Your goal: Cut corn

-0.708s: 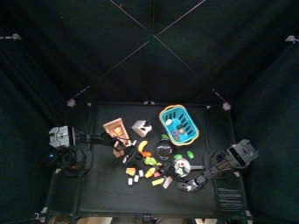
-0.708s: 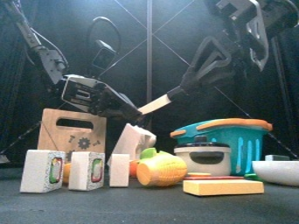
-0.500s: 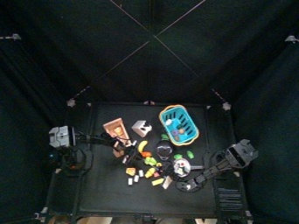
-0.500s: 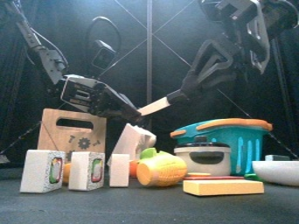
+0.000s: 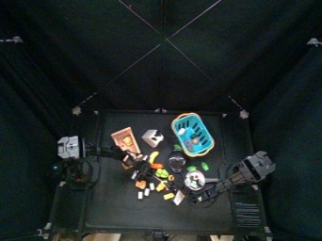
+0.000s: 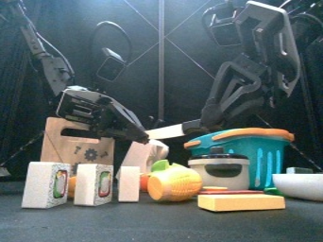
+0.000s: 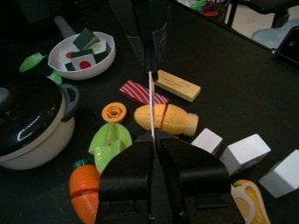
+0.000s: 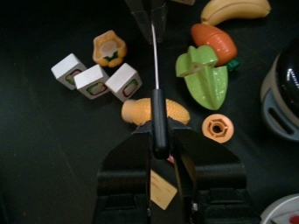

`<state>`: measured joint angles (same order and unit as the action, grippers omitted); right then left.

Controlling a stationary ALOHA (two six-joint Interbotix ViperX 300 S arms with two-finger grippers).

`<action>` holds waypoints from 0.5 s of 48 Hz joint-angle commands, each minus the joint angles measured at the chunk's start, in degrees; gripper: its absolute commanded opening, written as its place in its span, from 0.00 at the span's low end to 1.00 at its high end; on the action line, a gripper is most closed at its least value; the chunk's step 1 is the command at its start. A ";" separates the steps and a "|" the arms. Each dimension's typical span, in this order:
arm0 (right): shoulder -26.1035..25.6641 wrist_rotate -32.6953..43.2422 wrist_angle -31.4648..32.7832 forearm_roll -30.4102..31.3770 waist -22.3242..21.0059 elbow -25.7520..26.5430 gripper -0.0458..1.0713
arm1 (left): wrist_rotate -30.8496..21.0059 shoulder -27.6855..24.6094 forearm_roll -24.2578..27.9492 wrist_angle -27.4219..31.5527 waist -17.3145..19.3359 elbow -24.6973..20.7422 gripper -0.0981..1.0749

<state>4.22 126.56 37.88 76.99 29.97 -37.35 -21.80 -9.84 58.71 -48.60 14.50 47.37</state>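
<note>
Two arms meet above the table's middle. Left arm (image 5: 70, 151) comes in low from its side, forearm sloping down. The left gripper (image 6: 136, 130) tilts down toward the centre. In the left wrist view its jaws are part open, and the thin knife blade runs into the gap between them.

Right arm (image 5: 246, 171) folds high at the elbow, then angles steeply down and inward. The right gripper (image 6: 199, 123) is clenched on the knife (image 6: 171, 129) handle, pale blade pointing at the left gripper's tip. The two tips are near each other; I can't tell whether they touch. In the right wrist view the blade (image 8: 156, 52) shows edge-on, running straight out from the jaws across the corn (image 8: 156, 111).

Corn (image 6: 175, 181) lies on its side on the table at front centre, below the knife and clear of it. It sits between the white cartons (image 6: 51, 183) and the pot in front of the teal basket (image 6: 240, 151). A wooden block (image 6: 240, 201) is just beside it and the cutting board (image 6: 76, 144) stands behind the cartons. The left wrist view shows the corn (image 7: 167, 119) directly under that gripper, with the carrot (image 7: 86, 181) nearby.
</note>
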 commanded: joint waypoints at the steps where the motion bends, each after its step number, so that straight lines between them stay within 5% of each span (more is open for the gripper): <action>1: -0.18 0.09 -1.67 -0.44 0.44 1.32 0.44 | 0.09 0.18 -0.18 -0.70 -0.26 -0.79 0.49; 24: 1.76 0.00 -4.75 -3.43 0.44 2.02 0.44 | 0.09 -4.04 -1.05 -0.70 -1.23 -3.43 0.49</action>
<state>6.77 126.65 33.75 73.56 29.97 -36.21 -21.80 -14.33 58.10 -48.69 13.01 45.53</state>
